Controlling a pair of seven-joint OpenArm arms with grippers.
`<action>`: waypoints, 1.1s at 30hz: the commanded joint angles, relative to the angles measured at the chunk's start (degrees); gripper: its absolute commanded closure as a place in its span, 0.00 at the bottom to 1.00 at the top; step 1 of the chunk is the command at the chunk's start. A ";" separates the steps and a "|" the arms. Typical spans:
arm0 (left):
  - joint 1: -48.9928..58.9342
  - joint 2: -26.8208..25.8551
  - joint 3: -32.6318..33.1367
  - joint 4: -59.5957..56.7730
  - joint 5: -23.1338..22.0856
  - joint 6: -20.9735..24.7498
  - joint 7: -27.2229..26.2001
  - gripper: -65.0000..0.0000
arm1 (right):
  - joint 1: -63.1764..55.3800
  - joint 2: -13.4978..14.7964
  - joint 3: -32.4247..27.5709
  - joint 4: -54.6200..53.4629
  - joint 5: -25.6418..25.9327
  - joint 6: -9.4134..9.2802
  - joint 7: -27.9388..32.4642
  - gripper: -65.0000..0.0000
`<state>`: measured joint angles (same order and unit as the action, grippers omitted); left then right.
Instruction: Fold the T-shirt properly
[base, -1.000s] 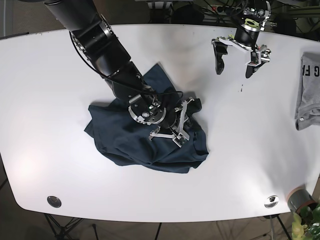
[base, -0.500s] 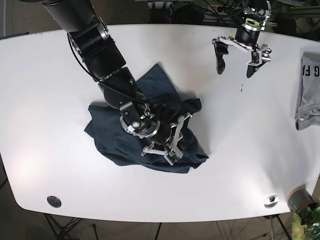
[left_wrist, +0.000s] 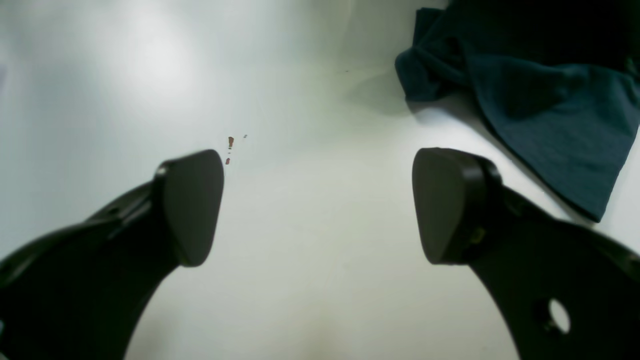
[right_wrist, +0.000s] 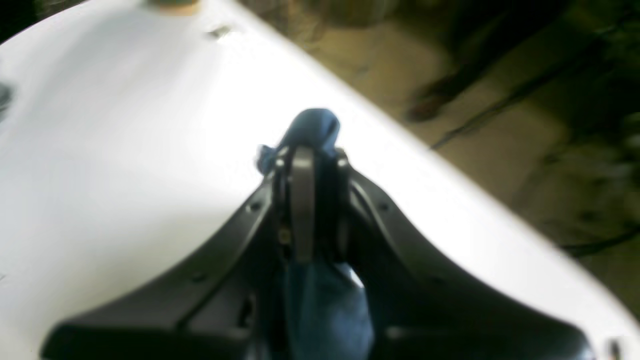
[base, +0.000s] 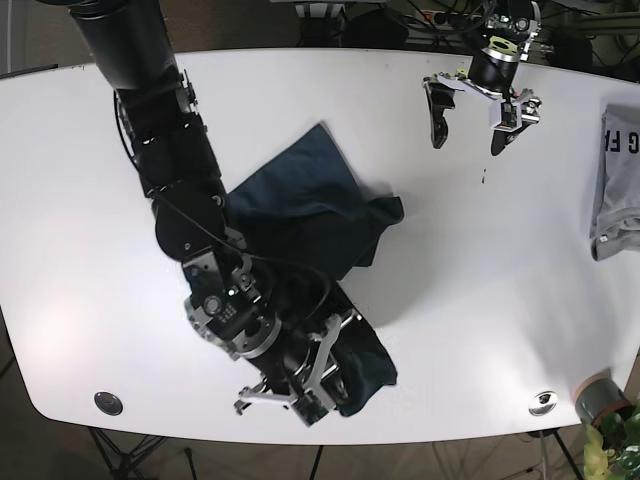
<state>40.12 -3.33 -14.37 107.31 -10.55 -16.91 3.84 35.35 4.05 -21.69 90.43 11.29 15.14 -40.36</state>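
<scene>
Cloth of the dark blue T-shirt (base: 300, 215) sits pinched in the right gripper (right_wrist: 305, 165) near the table's (base: 80, 150) front edge, while the left gripper (base: 470, 110) hangs spread wide at the far right.

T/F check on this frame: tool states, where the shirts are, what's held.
1. The right tool is shut on the dark blue T-shirt. True.
2. The left tool holds cloth. False: it is open and empty above the white table.
3. A grey T-shirt lies at the table's edge. True.
4. The dark blue T-shirt lies flat and neatly folded. False: it is crumpled and stretched toward the table's near edge.
5. Both tools touch the dark blue T-shirt. False: only the right one does.
</scene>
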 joint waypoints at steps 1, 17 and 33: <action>0.19 -0.49 1.58 0.96 -0.49 -0.19 -1.42 0.14 | 4.95 0.91 0.64 1.57 0.62 -0.15 1.11 0.97; -5.17 -3.57 20.57 0.78 13.40 -0.19 -1.42 0.14 | 14.18 6.98 5.03 -3.18 0.62 1.88 1.19 0.97; -17.57 -5.06 34.90 -8.54 21.40 -0.19 0.87 0.13 | 14.18 7.33 6.00 -6.35 0.62 1.88 1.28 0.97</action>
<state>23.86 -7.75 19.40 98.78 11.40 -16.99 5.23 47.11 11.16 -16.21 83.42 11.94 17.56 -40.99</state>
